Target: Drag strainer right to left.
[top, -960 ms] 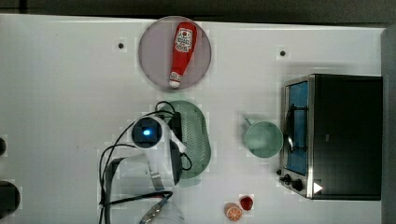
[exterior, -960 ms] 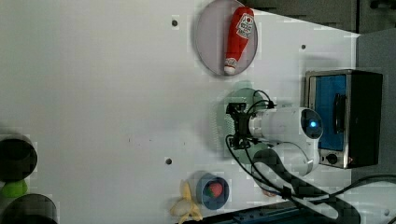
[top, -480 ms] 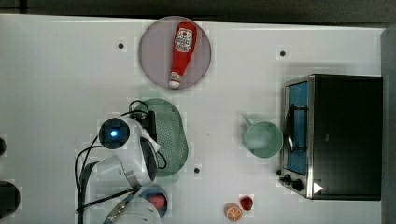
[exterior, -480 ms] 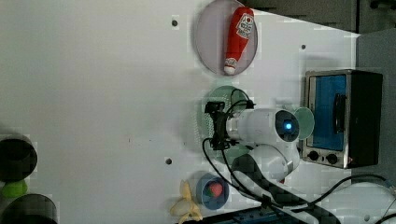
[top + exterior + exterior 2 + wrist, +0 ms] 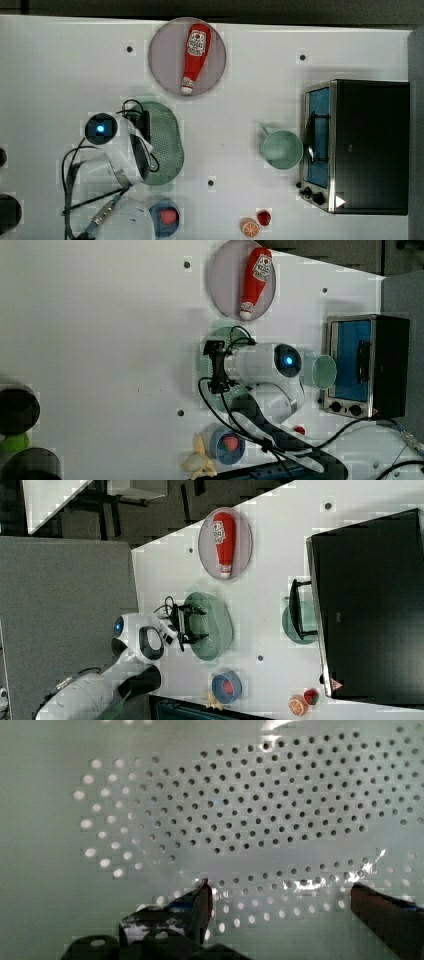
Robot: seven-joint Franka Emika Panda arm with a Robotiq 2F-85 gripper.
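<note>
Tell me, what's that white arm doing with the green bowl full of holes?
The robot arm's end effector is lowered into the mint-green strainer, its two fingers spread open inside the bowl rather than clamped on the rim. It appears to be pushing the strainer across the white table toward the top view's left. The strainer now sits just below the grey plate holding a ketchup bottle, well away from the green cup by the toaster oven.
</note>
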